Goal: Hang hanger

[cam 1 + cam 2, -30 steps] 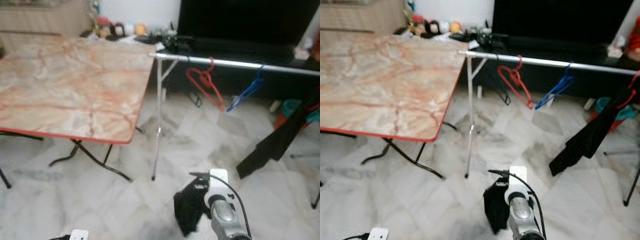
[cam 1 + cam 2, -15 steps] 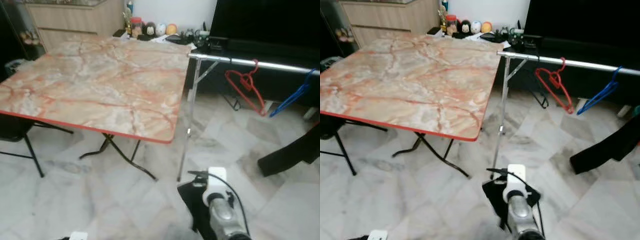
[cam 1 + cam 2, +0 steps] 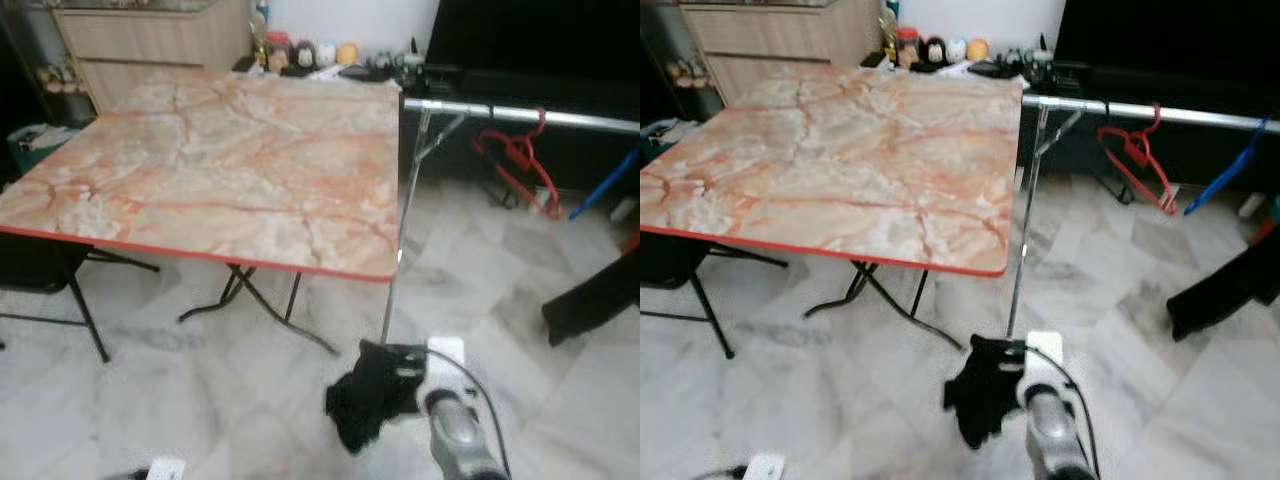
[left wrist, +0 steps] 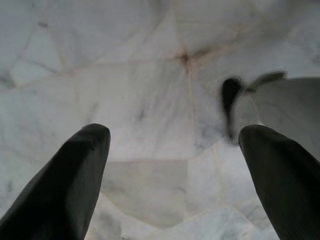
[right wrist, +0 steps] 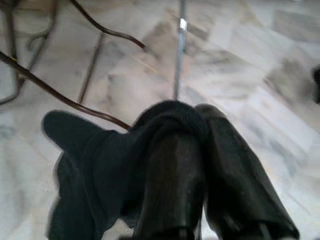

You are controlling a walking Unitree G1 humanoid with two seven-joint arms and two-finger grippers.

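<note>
My right gripper (image 5: 200, 150) is shut on a black cloth (image 3: 362, 405), which hangs low over the marble floor in front of me. A silver clothes rail (image 3: 520, 113) runs across the upper right on a thin upright leg (image 3: 392, 270). From the rail hang a red hanger (image 3: 515, 160) and a blue hanger (image 3: 605, 185), both bare. A black garment (image 3: 595, 300) hangs at the far right. My left gripper (image 4: 175, 170) is open, pointing down at bare floor tiles.
A folding table with a pink marble-pattern top (image 3: 230, 170) stands left of the rail, its corner close to the rail's leg. A black chair (image 3: 40, 270) sits under its left edge. A dark TV (image 3: 540, 40) and small ornaments (image 3: 300, 52) stand behind.
The camera has swung left, so the table now takes up more of the picture and the rail sits further right. The black cloth stays in my right gripper and now hangs to its left.
</note>
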